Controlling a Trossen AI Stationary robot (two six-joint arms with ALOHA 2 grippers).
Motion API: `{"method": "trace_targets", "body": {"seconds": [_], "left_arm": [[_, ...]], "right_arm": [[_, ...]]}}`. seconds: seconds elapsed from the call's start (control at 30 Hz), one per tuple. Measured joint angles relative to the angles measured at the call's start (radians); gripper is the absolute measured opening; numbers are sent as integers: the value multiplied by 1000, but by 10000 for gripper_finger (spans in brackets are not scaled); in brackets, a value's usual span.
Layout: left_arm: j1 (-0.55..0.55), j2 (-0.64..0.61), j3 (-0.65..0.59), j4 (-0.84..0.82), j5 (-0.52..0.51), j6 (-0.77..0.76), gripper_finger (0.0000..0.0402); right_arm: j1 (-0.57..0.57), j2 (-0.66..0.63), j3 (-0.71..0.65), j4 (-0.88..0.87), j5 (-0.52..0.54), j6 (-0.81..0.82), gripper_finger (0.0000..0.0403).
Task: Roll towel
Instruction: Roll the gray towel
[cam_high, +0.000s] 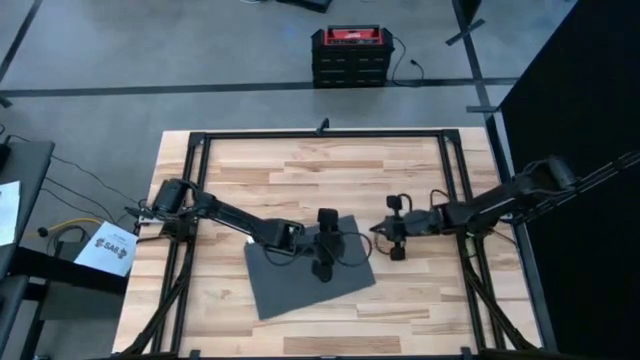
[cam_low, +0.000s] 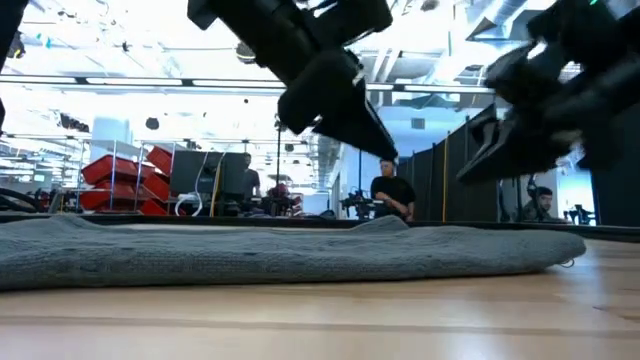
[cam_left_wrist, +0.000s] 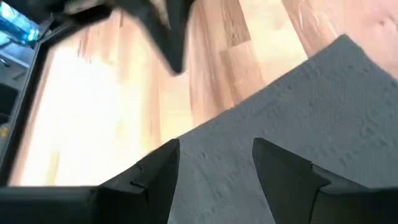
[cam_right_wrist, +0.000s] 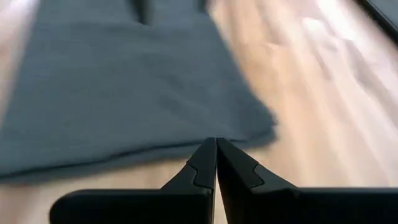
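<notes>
Wooden table (cam_high: 400, 180) carries dark grey towel (cam_high: 290, 280), spread flat, skewed, toward near edge at centre. Left gripper (cam_high: 325, 248) hovers above towel's far right part, fingers (cam_left_wrist: 155, 177) spread apart. Right gripper (cam_high: 378, 229) sits just beside towel's right corner, fingers (cam_right_wrist: 202, 165) pressed together, pinching nothing.

A red-topped black case (cam_high: 348, 55) sits on the floor beyond the wooden table (cam_high: 300, 160).
</notes>
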Motion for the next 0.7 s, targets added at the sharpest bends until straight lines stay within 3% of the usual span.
{"method": "trace_targets", "body": {"seconds": [0.23,0.4,0.53,0.7], "left_arm": [[4,47,-1,-200,74,-196,191],[6,106,3,-271,107,-273,191],[16,148,7,-235,105,-131,191],[67,165,3,-13,74,194,191]], "right_arm": [[127,7,13,-241,-12,238,0],[185,6,42,-317,-16,306,0],[184,6,61,-314,-15,312,0],[173,6,72,-324,-15,313,0]]}}
